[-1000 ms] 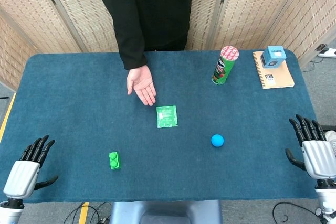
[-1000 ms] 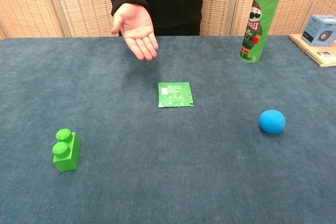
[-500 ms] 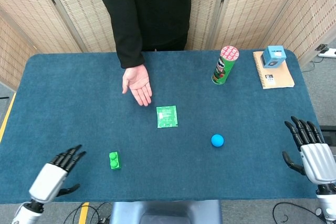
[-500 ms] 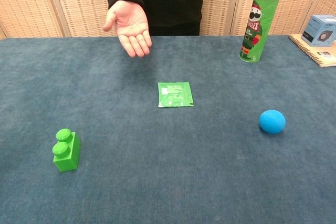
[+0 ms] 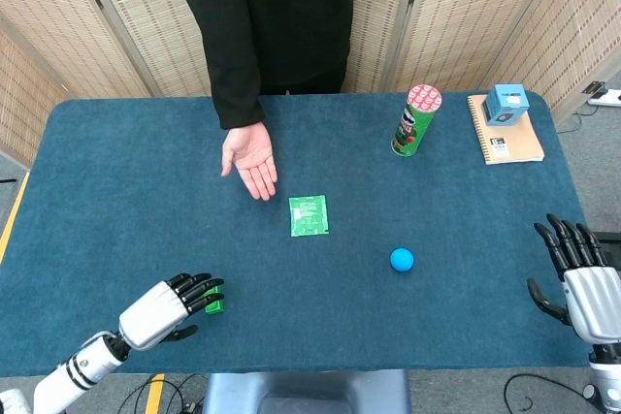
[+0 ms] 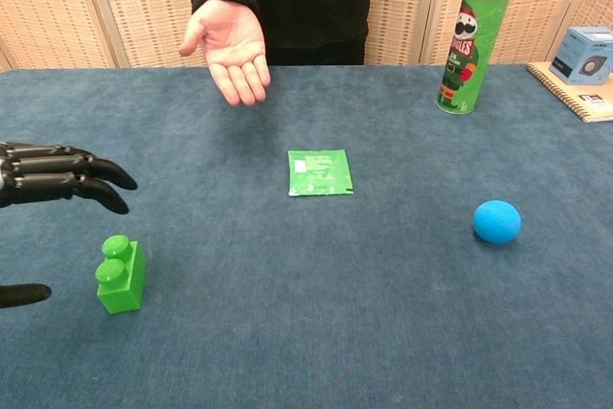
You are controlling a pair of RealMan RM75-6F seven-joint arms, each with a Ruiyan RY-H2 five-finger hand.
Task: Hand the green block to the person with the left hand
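Note:
The green block (image 6: 122, 275) stands on the blue table near the front left; in the head view only a sliver of the block (image 5: 214, 306) shows past my fingers. My left hand (image 5: 173, 307) hovers over it, open, its black fingers (image 6: 67, 177) stretched out above the block and the thumb low at the left edge, not touching it. The person's open palm (image 5: 250, 161) waits, facing up, over the far middle of the table, also seen as the palm (image 6: 229, 49) in the chest view. My right hand (image 5: 582, 283) stays open at the right front corner.
A green packet (image 5: 309, 215) lies flat mid-table and a blue ball (image 5: 402, 259) sits to its right. A green crisp can (image 5: 416, 120) stands at the back right, beside a notebook (image 5: 512, 143) with a small blue box (image 5: 506, 104) on it.
My left hand has swept in from the left front edge to just over the green block. The person's palm shifted slightly left. The right hand barely moved.

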